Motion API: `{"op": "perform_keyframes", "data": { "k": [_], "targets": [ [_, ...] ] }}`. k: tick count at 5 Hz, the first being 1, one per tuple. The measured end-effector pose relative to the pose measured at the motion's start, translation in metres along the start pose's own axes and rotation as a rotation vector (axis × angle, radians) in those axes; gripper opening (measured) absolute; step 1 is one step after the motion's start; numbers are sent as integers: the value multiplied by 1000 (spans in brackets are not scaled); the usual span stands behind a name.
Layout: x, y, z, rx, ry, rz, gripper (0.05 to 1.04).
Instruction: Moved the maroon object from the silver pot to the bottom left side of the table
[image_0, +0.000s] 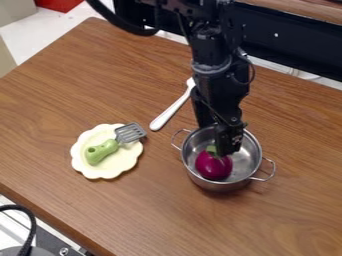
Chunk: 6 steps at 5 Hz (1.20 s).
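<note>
One gripper (229, 146): hangs into the silver pot from above, just behind the maroon object; whether it is open or closed, or touching the piece, I cannot tell.
Maroon object (214, 166): sits inside the pot, toward the front wall, its green top (212, 149) up by the gripper, probably the handiest part to grasp.
Silver pot (220, 187): stands upright, one loop handle at the back left, the other at the front right; its wall confines the object, so a straight lift likely suits best before any sideways travel.
Yellow plate (101, 172): left of the pot, scalloped, carrying a toy spatula (102, 151), green handle on the plate, grey slotted head over its rim; a low carry could knock it.
White utensil (171, 111): lies aslant behind, between plate and pot, seemingly out of the way.
Wooden table (167, 215): brown, grained; its bottom left is the goal, where a rounded object might roll.
Room: pale floor, a red item (59, 5) at upper left, a dark rail (294, 47) behind, black cable (25, 220) at lower left.
</note>
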<state>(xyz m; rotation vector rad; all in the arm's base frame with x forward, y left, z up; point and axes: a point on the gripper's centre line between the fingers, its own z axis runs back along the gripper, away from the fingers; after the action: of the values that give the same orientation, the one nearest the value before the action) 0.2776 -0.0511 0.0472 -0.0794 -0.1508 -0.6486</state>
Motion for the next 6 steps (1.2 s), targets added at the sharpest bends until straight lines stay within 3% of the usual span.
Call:
{"op": "perform_keyframes", "data": {
  "k": [2, 3, 4, 5, 6],
  "targets": [
    [-2, 3, -2, -1, -25, 10, 411],
    [-2, 6, -5, 23, -34, 24, 187],
    [-3, 8, -5, 34, -40, 14, 84],
    [-11, 9, -2, 30, -22, 0, 73],
    [-13, 15, 6, 68, -50, 33, 71]
  ]
}}
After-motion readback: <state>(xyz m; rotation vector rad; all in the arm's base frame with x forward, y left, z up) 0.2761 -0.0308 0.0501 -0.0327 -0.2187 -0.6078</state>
